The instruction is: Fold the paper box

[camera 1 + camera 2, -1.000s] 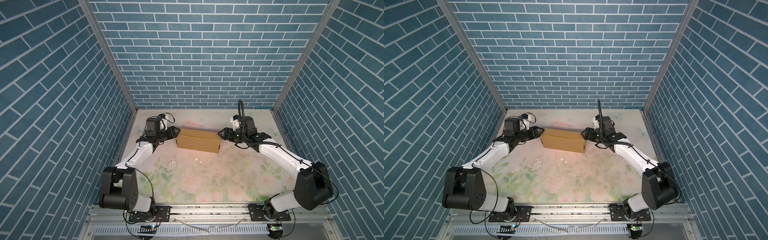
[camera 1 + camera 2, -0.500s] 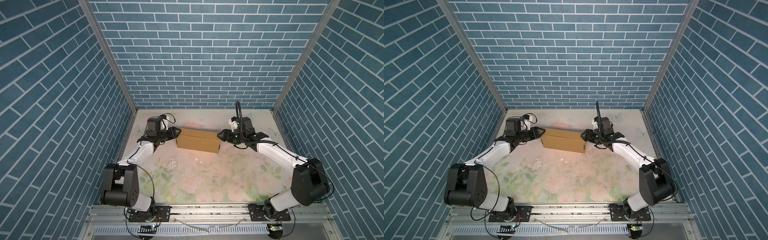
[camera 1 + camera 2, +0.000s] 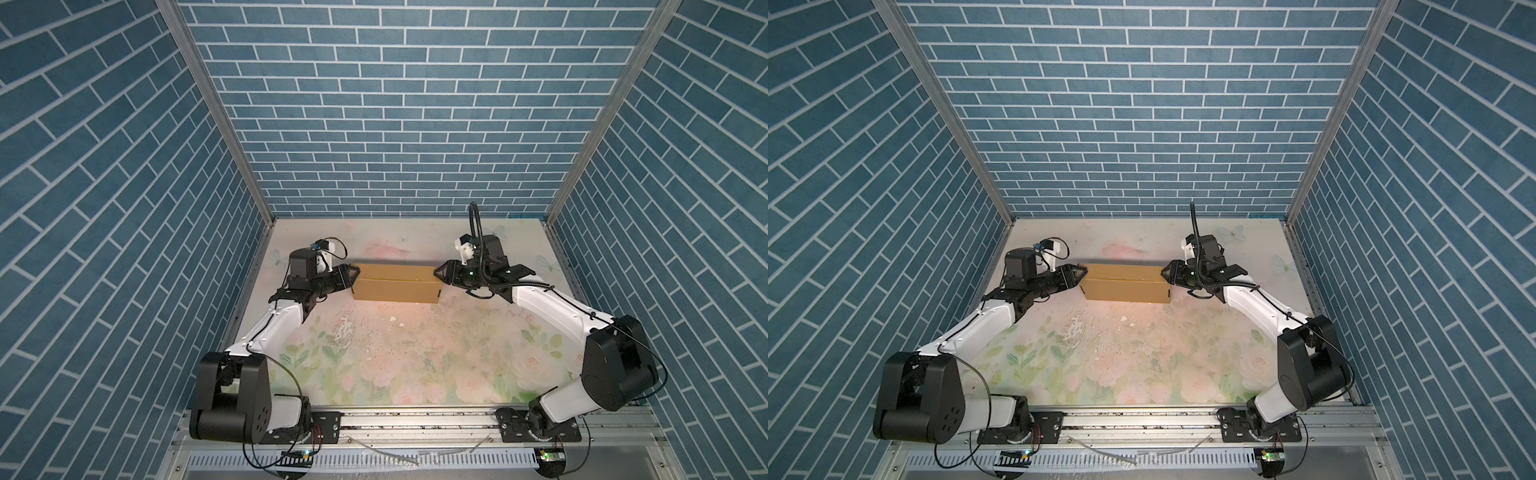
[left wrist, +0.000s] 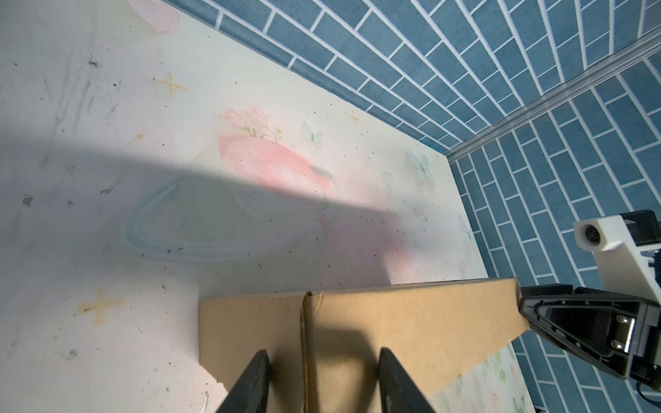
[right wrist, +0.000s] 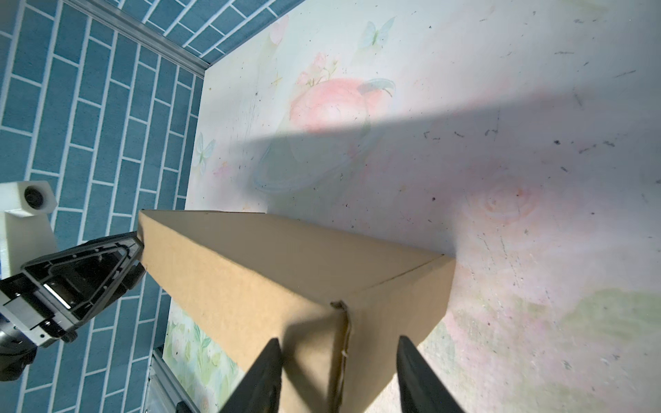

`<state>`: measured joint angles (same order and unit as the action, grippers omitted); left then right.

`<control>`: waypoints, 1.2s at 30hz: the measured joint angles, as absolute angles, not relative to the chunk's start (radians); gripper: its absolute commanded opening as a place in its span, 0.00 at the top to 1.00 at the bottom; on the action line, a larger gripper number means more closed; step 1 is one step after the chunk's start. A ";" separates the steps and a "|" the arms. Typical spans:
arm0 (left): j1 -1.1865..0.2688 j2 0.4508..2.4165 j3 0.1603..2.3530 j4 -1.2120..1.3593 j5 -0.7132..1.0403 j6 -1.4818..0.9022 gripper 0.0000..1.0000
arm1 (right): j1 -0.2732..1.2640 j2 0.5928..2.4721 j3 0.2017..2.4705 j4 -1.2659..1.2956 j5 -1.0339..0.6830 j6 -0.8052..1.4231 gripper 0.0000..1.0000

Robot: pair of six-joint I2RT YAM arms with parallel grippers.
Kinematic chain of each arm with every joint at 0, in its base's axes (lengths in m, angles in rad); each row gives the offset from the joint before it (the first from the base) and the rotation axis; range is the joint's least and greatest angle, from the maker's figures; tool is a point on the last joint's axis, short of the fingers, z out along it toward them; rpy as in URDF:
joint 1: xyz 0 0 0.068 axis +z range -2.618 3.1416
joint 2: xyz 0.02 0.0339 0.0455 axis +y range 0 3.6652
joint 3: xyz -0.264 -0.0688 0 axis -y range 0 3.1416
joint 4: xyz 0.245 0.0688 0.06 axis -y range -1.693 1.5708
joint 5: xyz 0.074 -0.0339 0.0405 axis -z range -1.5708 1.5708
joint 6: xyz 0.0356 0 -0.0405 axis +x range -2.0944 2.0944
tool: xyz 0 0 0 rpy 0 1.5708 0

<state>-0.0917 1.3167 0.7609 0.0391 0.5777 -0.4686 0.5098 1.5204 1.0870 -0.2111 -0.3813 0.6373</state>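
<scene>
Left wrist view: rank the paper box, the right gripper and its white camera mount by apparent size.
1. paper box, nearest the lens, so inflated.
2. right gripper.
3. white camera mount; both cut off by the frame edge, so that order is unsure.

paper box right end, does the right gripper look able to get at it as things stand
Probably yes: the right gripper sits at that end of the paper box, jaws apart, with nothing in the way.
</scene>
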 measured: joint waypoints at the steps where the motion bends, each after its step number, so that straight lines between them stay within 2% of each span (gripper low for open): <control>1: -0.092 1.305 0.751 0.039 0.578 -0.471 0.51 | 0.512 1.518 1.086 -0.212 -0.383 0.634 0.50; 15: -0.092 1.163 0.666 -0.055 0.569 -0.463 0.51 | 0.538 1.459 1.015 -0.219 -0.419 0.619 0.51; 36: -0.092 1.152 0.642 -0.111 0.524 -0.456 0.51 | 0.539 1.473 1.009 -0.253 -0.416 0.593 0.50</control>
